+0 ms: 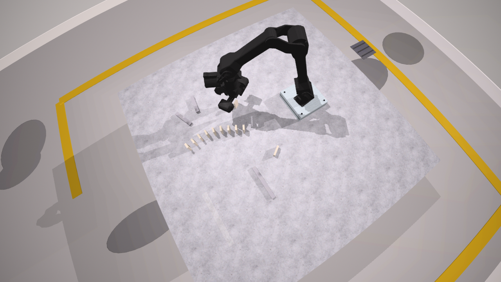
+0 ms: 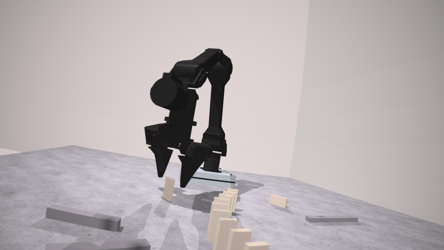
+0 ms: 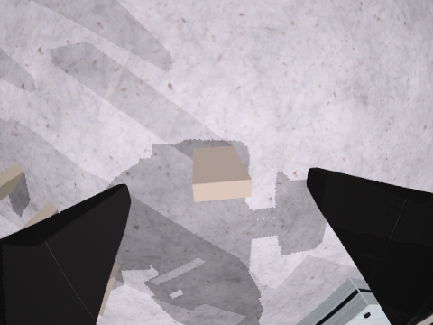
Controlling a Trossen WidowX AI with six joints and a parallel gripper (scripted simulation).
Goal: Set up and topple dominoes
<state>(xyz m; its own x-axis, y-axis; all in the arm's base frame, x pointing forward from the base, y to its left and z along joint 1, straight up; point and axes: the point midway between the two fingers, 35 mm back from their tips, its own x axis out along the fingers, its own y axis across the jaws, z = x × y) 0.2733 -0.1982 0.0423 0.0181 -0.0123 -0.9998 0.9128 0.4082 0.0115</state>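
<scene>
A curved row of several cream dominoes (image 1: 220, 130) (image 2: 227, 230) stands upright. A loose domino (image 1: 236, 103) (image 2: 168, 189) (image 3: 221, 164) stands upright apart from the row, on its grey-bar side. My gripper (image 2: 171, 181) (image 3: 221, 185) is open and points down above this domino, which shows between the fingers in the wrist view without contact. Another loose domino (image 1: 276, 150) (image 2: 278, 201) rests on its long edge beyond the row's other side. The wrist view shows parts of row dominoes at the left edge, partly hidden by the left finger. In the top view the arm hides much of the gripper.
Two grey bars (image 1: 192, 104) (image 1: 184, 119) (image 2: 82, 217) lie on one side of the row. A third grey bar (image 1: 262, 183) (image 2: 331, 218) lies on the other side. The arm's pale base plate (image 1: 287, 102) (image 2: 214, 183) is beyond the row's far end in the exterior view.
</scene>
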